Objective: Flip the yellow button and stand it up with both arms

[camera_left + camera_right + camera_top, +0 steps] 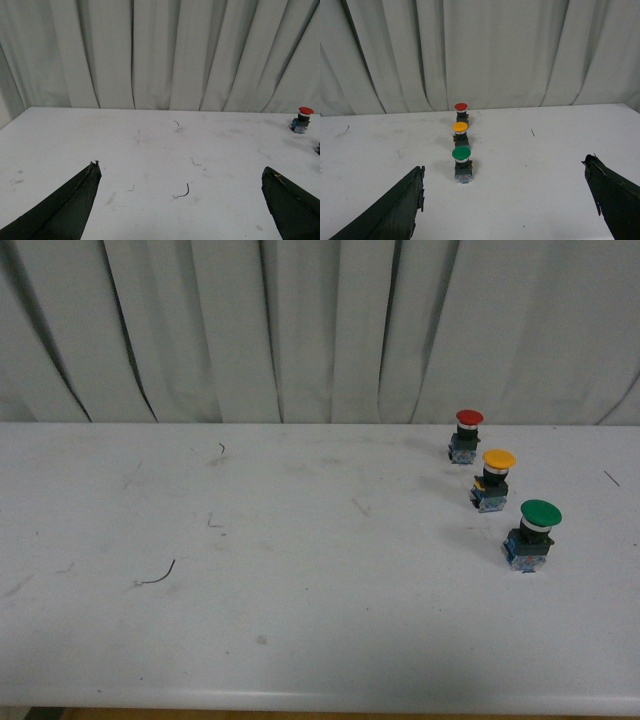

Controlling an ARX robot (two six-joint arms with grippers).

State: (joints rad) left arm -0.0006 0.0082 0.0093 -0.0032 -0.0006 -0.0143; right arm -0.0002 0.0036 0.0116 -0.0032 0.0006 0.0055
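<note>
The yellow button stands upright on the white table, cap up, between a red-capped button and a green-capped button. In the right wrist view the yellow button sits in the middle of the same row, well ahead of my right gripper, which is open and holds nothing. My left gripper is open over bare table, far from the buttons. Neither arm shows in the front view.
The red-capped button shows at the edge of the left wrist view. A thin dark wire scrap lies on the table's left part, also seen as a wire scrap between the left fingers. A grey curtain hangs behind the table.
</note>
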